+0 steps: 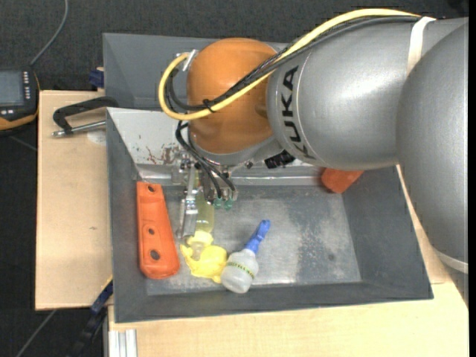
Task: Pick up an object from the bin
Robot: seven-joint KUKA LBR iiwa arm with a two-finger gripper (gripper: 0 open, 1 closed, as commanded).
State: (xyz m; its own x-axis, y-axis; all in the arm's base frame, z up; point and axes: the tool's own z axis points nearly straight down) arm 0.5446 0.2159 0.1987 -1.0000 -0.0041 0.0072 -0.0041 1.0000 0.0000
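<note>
the gripper (197, 227) hangs low in the bin (327, 270) at about 8 o'clock, its tip just above a small lumpy yellow thing (204, 260) lying near the front wall at 7 o'clock; how far it is open i cannot tell, nor whether it has hold of anything. a long orange tool (152, 230) lies just beside at 9 o'clock of the gripper, and a small pale bottle with a blue cap (242, 266) touches the yellow thing at its 3 o'clock.

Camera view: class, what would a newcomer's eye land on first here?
The big grey arm with its orange cover looms from the top right. Its claw hangs low in the bin, front left, by a yellow toy, between a long orange slab and a blue-capped bottle.
</note>
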